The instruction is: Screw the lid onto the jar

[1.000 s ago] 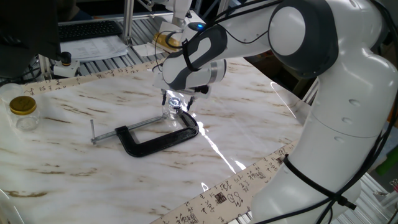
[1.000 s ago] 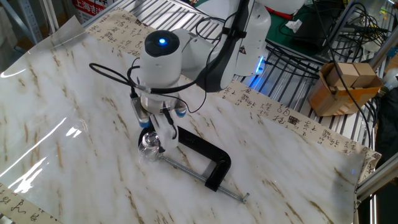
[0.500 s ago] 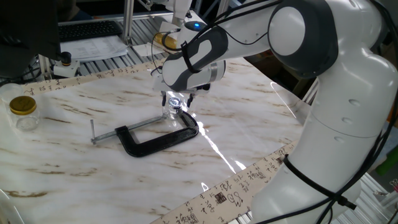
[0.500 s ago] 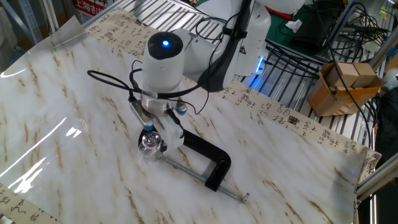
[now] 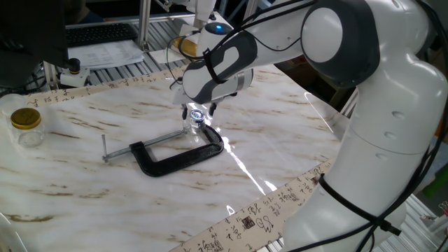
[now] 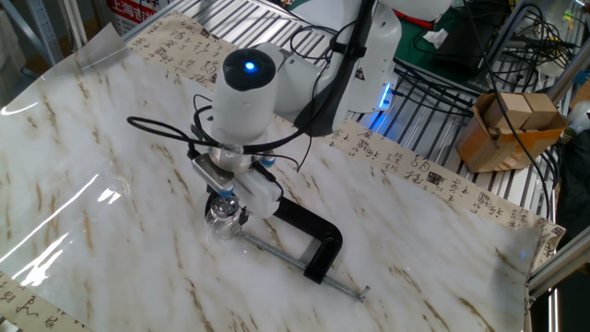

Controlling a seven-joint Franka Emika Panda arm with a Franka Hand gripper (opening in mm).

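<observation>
Lid [image 5: 197, 114] and jar [image 6: 221, 215] sit together under the claw [image 5: 197, 112], on the marble worktop [image 5: 84, 168] right at the jaw end of the black C-clamp [image 5: 178, 155]. From one fixed view the silvery cap glints between the 2 fingers, which are wide open, so I take the claw not to be holding the lid on top of the tiny glass jar. From the other fixed view I see the cap too, on top of the clear glass by the fingers [image 6: 247, 191]. Whether the clamp actually bites the jar or just lies beside it, I cannot tell. That is my main worry: if the jar is not pinned, a twist of the claw would spin the jar along with the cap and nothing would thread. If the cap sits a little tilted, it could cross-thread and jam. Pressing down too hard on such small glass might tip it against the clamp or send it skidding over the slick marble. A weak pinch on shiny metal could simply slip round the cap.
</observation>
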